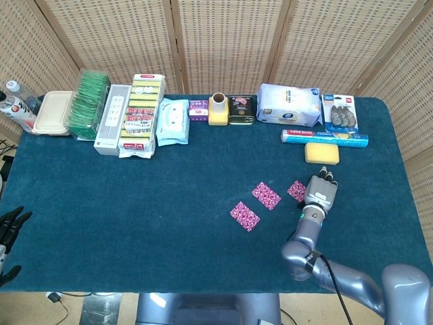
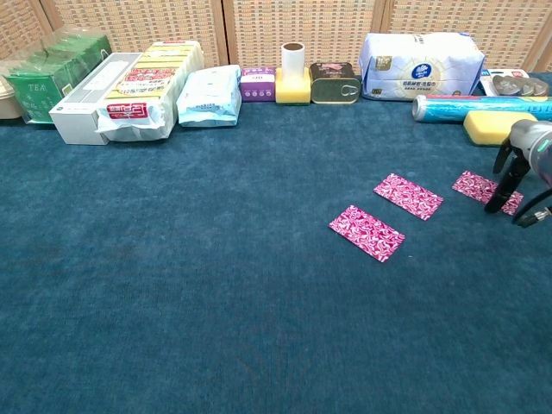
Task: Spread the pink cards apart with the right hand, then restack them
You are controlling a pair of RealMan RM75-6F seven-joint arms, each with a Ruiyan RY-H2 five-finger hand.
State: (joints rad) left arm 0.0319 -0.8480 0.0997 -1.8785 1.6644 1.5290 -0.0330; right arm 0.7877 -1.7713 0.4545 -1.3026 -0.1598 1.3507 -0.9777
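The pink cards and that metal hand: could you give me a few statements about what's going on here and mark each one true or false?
1. Three pink cards lie apart on the blue cloth. True: one, another, a third.
2. The right hand has a fingertip down on the rightmost card. True.
3. The cards are stacked in one pile. False: none overlap.
4. The left hand is holding a card. False: it holds nothing, at the table's left edge.
5. The yellow sponge lies on a card. False: it lies behind them.
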